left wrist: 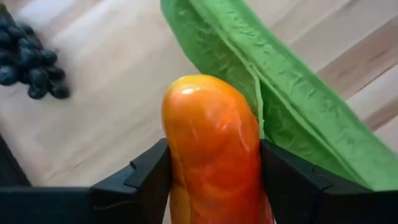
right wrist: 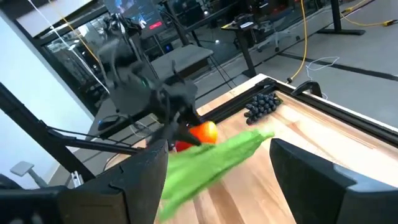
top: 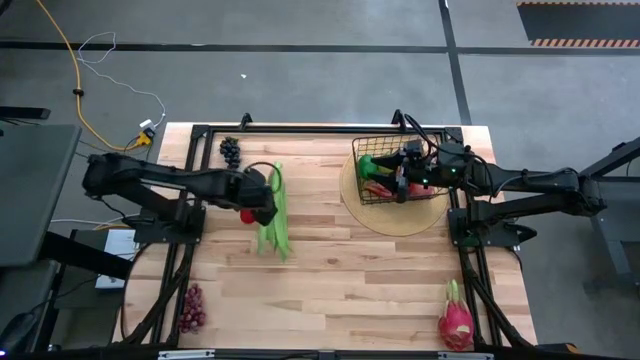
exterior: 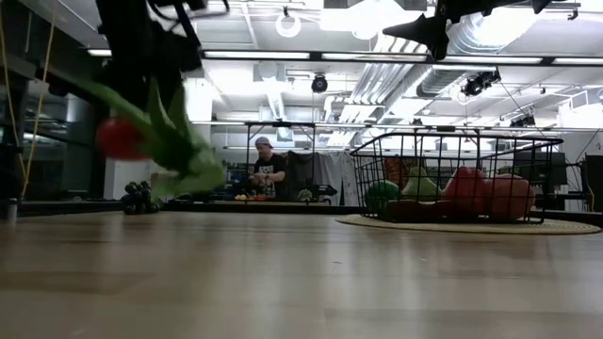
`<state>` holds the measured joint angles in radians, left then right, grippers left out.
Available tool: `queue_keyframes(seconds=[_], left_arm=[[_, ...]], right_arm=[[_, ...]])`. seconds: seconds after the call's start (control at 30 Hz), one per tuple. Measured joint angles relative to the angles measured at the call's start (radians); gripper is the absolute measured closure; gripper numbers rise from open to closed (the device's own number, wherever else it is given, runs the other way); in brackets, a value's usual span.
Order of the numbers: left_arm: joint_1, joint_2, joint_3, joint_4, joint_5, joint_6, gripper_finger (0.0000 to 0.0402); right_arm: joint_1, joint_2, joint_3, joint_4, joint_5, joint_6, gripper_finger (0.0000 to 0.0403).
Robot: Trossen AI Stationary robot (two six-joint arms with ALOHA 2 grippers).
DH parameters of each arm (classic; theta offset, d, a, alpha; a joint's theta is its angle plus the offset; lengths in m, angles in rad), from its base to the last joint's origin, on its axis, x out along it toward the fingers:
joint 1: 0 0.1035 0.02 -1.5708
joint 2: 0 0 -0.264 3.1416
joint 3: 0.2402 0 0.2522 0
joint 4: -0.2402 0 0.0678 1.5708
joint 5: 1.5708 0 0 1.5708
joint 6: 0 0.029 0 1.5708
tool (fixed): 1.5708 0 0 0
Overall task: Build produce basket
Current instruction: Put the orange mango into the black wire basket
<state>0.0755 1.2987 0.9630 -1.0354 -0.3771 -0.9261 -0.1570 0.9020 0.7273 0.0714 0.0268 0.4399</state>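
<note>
Room: workshop hall with ceiling lights and ducts; a seated person at a bench far behind.
Tabletop: pale wooden plank tabletop in a black frame.
Left claw: raised over the tabletop's left half, clenched on an orange-red elongated pepper; long green leaves hang beside the pepper.
Right claw: above the basket, fingers spread, nothing between them.
Basket: small rectangular black wire-mesh basket on a round tan mat, far right; green and red produce inside.
Loose produce: dark purple grapes far left; reddish grape bunch near left; pink dragon fruit near right.
</note>
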Motion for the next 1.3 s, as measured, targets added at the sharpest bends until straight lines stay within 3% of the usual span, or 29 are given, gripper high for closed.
queue_keyframes(seconds=[0.4,0.53,1.03,1.3], left_arm=[[0.004,0.355,0.0,0.061,0.11,0.058,0.0195],[0.012,0.397,0.007,0.053,0.128,0.1,0.0193],[0.083,0.184,0.006,0.069,0.108,0.207,0.0137],[0.131,0.153,0.006,0.061,0.115,0.257,0.0115]], right_arm=[[0.0,0.0,0.0,0.0,0.0,0.005,0.013],[0.0,0.0,0.0,-0.001,0.0,0.005,0.013],[0.0,0.0,0.0,-0.008,0.0,0.005,0.013],[0.0,0.0,0.0,-0.008,0.0,0.006,0.013]])
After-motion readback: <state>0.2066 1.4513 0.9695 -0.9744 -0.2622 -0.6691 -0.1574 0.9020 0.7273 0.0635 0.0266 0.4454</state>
